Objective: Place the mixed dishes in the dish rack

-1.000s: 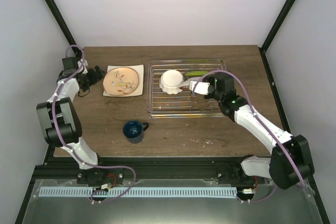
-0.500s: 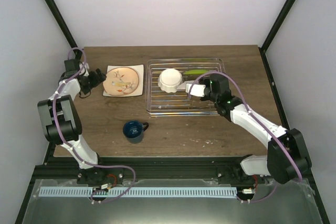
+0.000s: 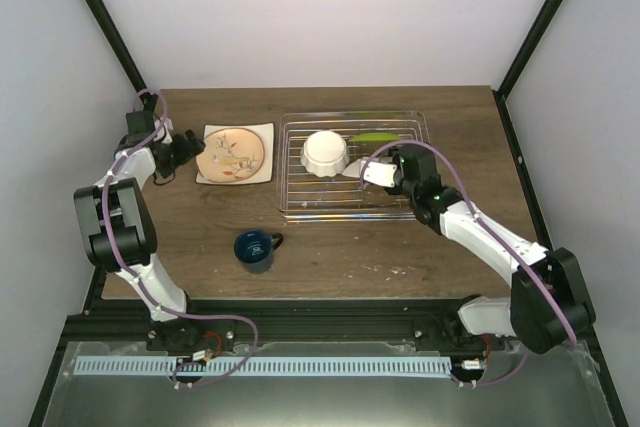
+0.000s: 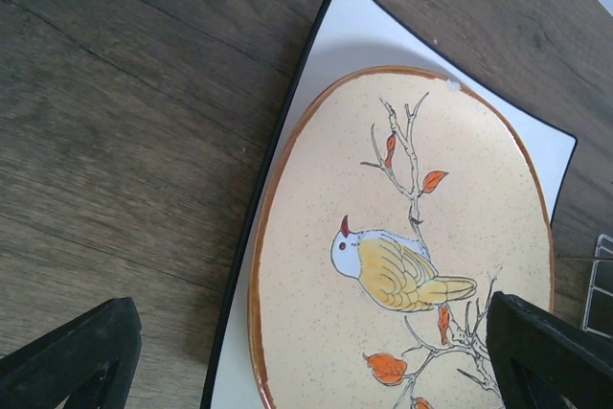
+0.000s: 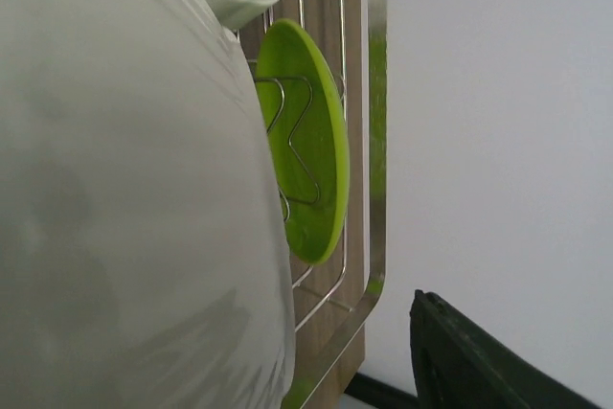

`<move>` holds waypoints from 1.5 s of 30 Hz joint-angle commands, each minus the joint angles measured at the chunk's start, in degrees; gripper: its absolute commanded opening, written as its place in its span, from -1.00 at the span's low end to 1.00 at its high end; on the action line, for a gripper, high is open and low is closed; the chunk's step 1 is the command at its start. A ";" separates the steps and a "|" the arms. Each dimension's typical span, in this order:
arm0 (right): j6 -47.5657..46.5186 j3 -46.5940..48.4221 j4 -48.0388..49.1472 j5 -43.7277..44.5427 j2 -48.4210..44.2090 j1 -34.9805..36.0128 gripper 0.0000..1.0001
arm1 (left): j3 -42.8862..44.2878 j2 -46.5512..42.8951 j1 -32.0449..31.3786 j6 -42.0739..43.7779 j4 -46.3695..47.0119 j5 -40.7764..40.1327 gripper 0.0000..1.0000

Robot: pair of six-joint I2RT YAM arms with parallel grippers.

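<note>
The white scalloped bowl [image 3: 326, 153] lies upside down in the silver wire dish rack [image 3: 300, 209]. My right gripper [image 3: 355, 167] is just right of it, open, its dark finger [image 5: 479, 361] apart from the bowl wall [image 5: 124, 198]. The lime-green plate [image 3: 375, 138] stands on edge in the rack's far wires [image 5: 306, 141]. The beige floral plate [image 3: 231, 154] rests on the white square plate [image 3: 262, 175]. My left gripper [image 3: 188, 148] is open at their left edge, the bird plate [image 4: 402, 265] below its fingers [image 4: 77, 352]. The dark blue mug [image 3: 254, 250] stands upright on the table.
The rack's metal rim [image 5: 375, 141] runs beside the green plate near the table's far edge. Black frame posts rise at both back corners. The mug stands alone in front of the plates, handle to the right.
My right gripper has opened, let go of the white bowl and stayed just beside it. The bowl stays in the rack. The left arm has barely moved.
</note>
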 commanded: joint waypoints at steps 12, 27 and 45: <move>3.13 -1.49 -7.32 1.52 -6.85 0.94 0.91 | 2.46 3.28 -0.81 1.44 0.56 1.17 1.00; 7.21 -0.36 -13.95 -2.68 -8.60 4.37 1.00 | 3.75 7.54 -1.24 1.69 2.06 0.18 1.00; 19.63 9.21 -14.80 -5.07 -1.67 13.04 0.73 | 9.34 13.25 -3.21 1.68 2.27 -3.16 -0.26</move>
